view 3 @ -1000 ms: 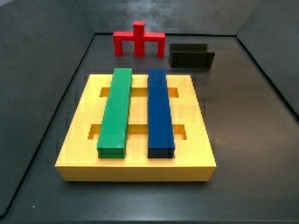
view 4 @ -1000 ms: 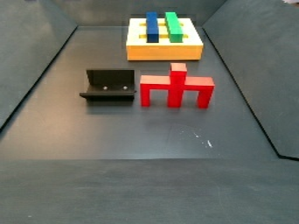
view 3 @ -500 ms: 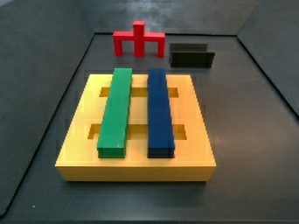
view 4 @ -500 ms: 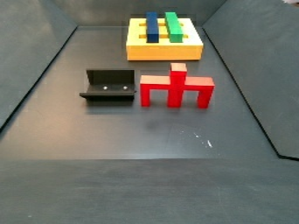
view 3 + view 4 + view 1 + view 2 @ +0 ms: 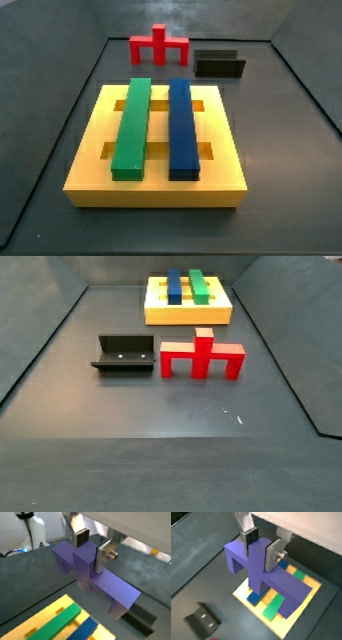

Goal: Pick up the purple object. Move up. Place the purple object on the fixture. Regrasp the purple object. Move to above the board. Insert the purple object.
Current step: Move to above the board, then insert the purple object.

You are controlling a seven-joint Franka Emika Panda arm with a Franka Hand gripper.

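Only the wrist views showed the gripper (image 5: pixel 92 547) — its silver fingers (image 5: pixel 272 556) clamped on the purple object (image 5: pixel 93 574), a blocky cross-shaped piece, held above the yellow board (image 5: pixel 283 607). Neither side view caught the arm or the piece; there the fixture (image 5: pixel 124 355) and a red block (image 5: pixel 202 357) stood on the dark floor.

Matt plastic-looking purple object (image 5: pixel 93 574) between the hand's (image 5: pixel 92 543) brushed silver metal fingers (image 5: pixel 105 556) above.
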